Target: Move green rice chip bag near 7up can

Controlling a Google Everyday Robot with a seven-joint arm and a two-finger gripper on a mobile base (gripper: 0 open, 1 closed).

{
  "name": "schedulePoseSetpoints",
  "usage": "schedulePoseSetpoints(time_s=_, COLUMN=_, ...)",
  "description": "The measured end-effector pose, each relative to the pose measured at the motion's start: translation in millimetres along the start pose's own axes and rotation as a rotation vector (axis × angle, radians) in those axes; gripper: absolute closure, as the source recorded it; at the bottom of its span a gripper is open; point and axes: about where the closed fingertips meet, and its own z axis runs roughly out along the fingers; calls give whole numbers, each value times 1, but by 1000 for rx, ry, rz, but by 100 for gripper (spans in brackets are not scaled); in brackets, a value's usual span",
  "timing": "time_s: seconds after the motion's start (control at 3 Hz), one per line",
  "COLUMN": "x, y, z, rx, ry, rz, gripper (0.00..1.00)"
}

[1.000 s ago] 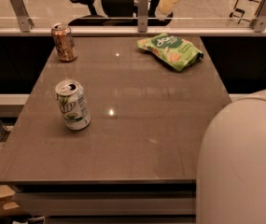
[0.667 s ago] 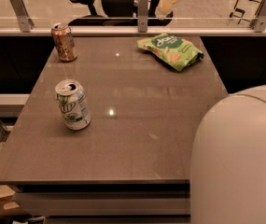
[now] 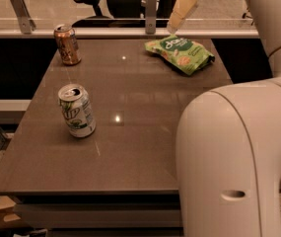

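We are looking across a brown desk (image 3: 145,147) whose far edge is running along a pale rail (image 3: 81,32). The green rice chip bag (image 3: 182,53) is lying flat at the far right corner of the desk, with its dark green oval and white lettering facing up. The 7up can (image 3: 77,111) is standing upright on the left side of the desk, nearer to us and well apart from the bag, its silver top showing. A copper-brown can (image 3: 67,44) is standing upright at the far left corner, behind the 7up can and also well apart from the bag.

Our pincer (image 3: 181,10) is hanging over the far edge of the desk, above and just behind the bag's back end (only a cream, tapering part of it is reaching down from the top of the view). We cannot tell whether it is open or closed.

The bulky white arm (image 3: 228,157) is filling the right foreground and hiding the near right corner of the desk. A dark office chair (image 3: 93,1) is standing beyond the rail.
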Motion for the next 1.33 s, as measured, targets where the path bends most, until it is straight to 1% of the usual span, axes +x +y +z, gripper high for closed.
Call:
schedulePoseSetpoints(time_s=0.33, x=6, y=-7, z=34, rx=5, ry=64, rz=28, gripper=0)
schedulePoseSetpoints(time_s=0.67, x=14, y=-10, z=58, rx=-5, ry=109, rz=48, gripper=0)
schedulePoseSetpoints(time_s=1.0, x=26, y=-10, z=79, rx=-32, ry=137, rz=80, gripper=0)
schedulePoseSetpoints(time_s=1.33, x=37, y=-9, z=102, rx=-64, ry=151, rz=115, gripper=0)
